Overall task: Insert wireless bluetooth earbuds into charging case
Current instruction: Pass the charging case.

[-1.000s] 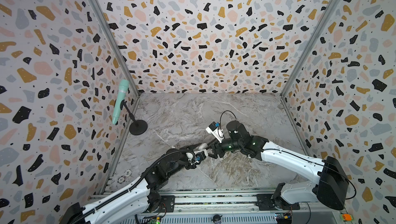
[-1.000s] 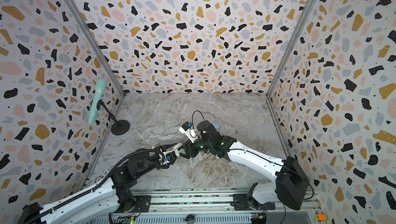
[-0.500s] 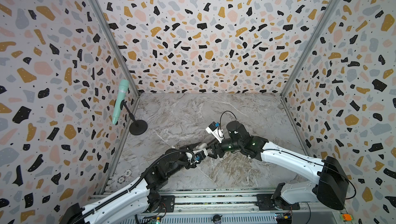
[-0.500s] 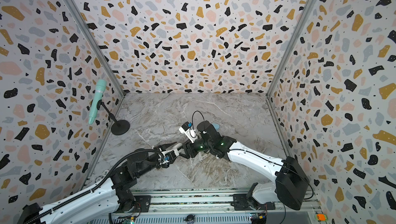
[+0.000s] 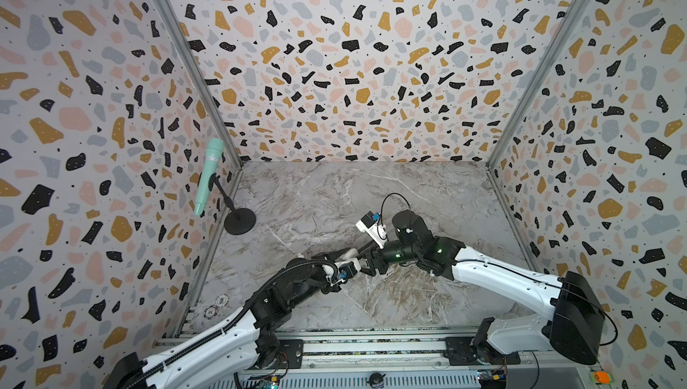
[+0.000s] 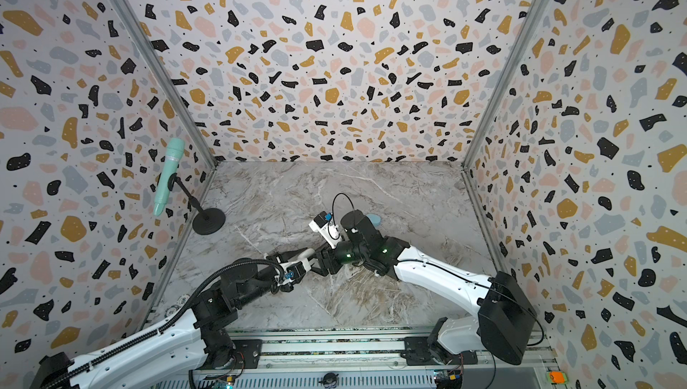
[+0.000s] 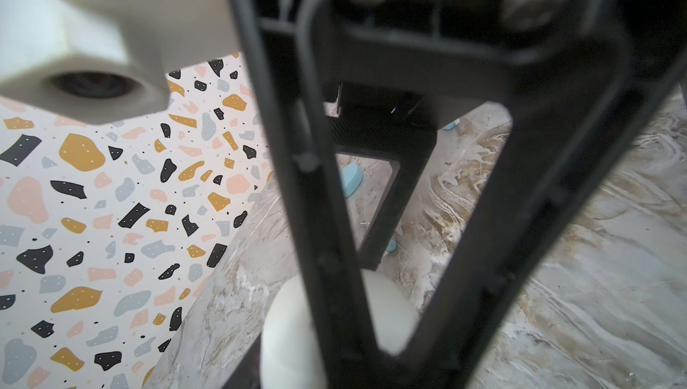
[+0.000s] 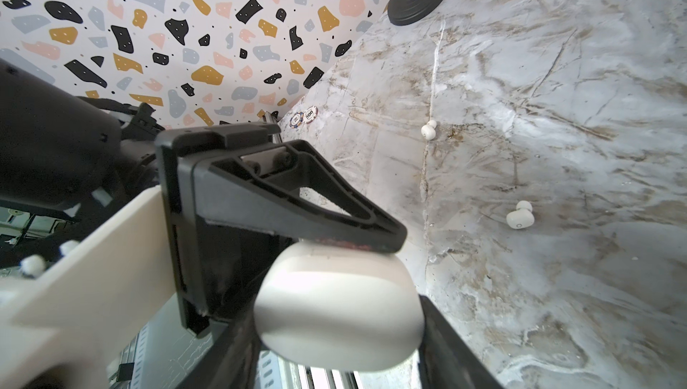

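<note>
Marble tabletop (image 5: 371,190) centre: right gripper (image 5: 366,262) grasps white case (image 8: 338,305), meeting part-open left gripper (image 5: 342,257) tip-to-tip.

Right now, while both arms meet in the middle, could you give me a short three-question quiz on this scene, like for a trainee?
1. True or false: the right gripper holds a white case.
2. How many white earbuds lie loose on the table in the right wrist view?
3. The microphone is: A red, B mint green, C black.
Key: 1 true; 2 two; 3 B.
</note>
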`<state>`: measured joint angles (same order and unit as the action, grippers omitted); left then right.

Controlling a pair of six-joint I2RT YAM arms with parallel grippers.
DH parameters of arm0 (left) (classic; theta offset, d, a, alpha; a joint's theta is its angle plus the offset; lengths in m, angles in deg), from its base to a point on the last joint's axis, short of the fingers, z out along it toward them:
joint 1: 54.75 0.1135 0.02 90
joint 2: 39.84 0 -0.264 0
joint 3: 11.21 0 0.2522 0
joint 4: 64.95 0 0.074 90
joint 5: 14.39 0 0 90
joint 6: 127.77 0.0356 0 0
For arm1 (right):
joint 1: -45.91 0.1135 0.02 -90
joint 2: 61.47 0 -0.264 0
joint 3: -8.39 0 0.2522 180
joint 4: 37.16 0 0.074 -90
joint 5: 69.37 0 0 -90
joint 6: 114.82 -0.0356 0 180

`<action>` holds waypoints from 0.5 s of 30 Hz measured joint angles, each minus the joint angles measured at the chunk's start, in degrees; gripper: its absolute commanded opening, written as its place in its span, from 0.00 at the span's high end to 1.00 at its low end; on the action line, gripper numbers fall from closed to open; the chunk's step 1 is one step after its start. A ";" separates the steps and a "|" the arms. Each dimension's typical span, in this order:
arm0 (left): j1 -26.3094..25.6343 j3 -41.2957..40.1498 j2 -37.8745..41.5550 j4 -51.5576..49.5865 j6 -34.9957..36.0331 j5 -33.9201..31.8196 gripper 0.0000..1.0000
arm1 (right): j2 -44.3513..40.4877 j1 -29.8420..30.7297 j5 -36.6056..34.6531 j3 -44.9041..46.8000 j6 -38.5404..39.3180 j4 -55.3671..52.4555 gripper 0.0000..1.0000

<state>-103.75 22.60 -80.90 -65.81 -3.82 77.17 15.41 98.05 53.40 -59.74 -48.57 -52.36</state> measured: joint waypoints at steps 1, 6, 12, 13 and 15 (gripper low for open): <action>0.00 0.00 0.00 0.00 0.02 0.00 0.55 | 0.00 0.00 0.00 0.00 0.00 0.02 1.00; 0.00 0.00 0.00 0.00 0.33 -0.09 0.58 | 0.02 0.00 0.00 0.00 -0.20 0.04 1.00; 0.00 0.00 -0.11 -0.04 0.55 -0.13 0.55 | 0.28 0.00 0.00 0.00 -0.20 0.20 1.00; 0.00 0.00 -0.17 -0.07 0.61 -0.13 0.53 | 0.33 0.00 0.00 0.00 -0.20 0.20 1.00; 0.00 0.00 -0.22 -0.02 0.55 -0.13 0.51 | 0.37 0.00 0.00 0.00 -0.20 0.15 1.00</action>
<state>-103.75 22.60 -81.12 -65.83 -3.27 77.04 15.78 98.05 53.40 -59.74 -48.77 -52.20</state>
